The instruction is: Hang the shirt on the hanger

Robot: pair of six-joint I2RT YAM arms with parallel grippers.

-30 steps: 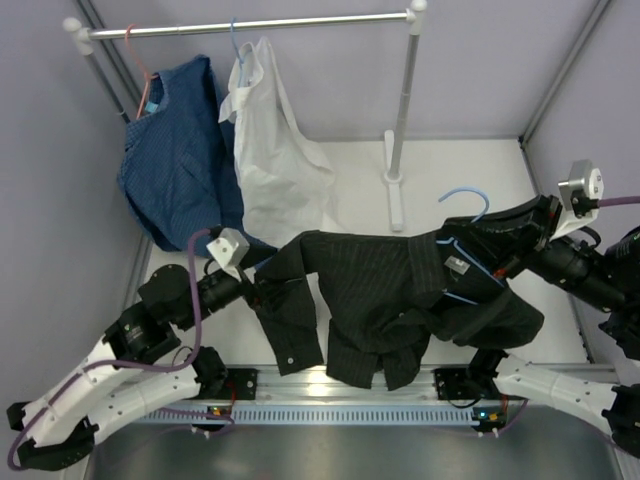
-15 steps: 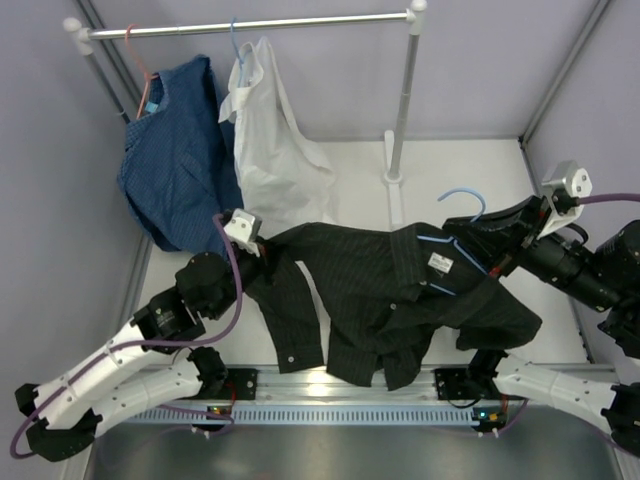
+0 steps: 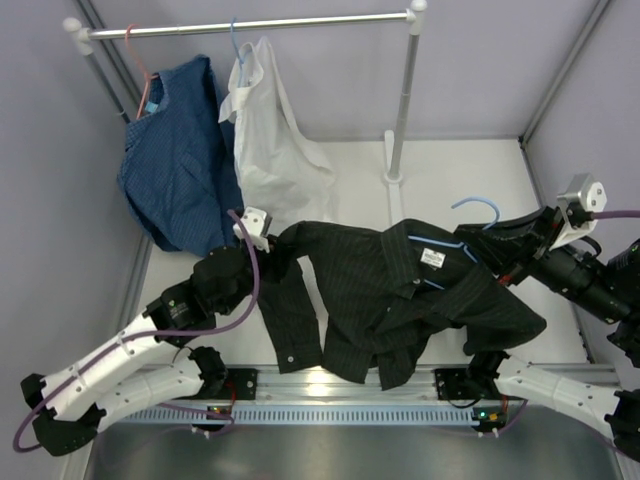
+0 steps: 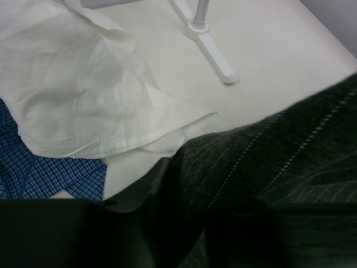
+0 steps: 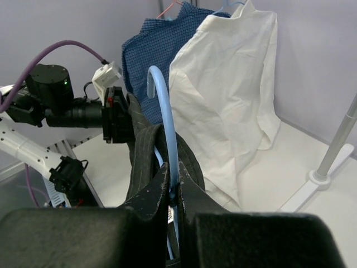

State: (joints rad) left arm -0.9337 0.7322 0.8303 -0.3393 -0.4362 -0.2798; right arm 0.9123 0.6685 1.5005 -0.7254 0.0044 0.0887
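Observation:
The black pinstriped shirt [image 3: 385, 290] hangs stretched between my two arms above the table. The light-blue wire hanger [image 3: 476, 207] sits inside its collar, hook sticking out at the right. My right gripper [image 5: 174, 187] is shut on the hanger [image 5: 166, 114] at the neck, with the collar [image 5: 142, 151] around it. My left gripper [image 3: 268, 258] holds the shirt's left shoulder; in the left wrist view the dark fingers show at the bottom with the black cloth [image 4: 251, 173] between them.
A clothes rail [image 3: 250, 24] stands at the back with a blue shirt [image 3: 175, 160] on a pink hanger and a white shirt [image 3: 275, 150] on a blue hanger. The rail's post and foot [image 3: 395, 180] stand mid-table. Walls close in left and right.
My left gripper moved down and a little farther back with the shirt's shoulder. My right gripper moved only slightly with the hanger. The shirt's collar sits more squarely over the hanger.

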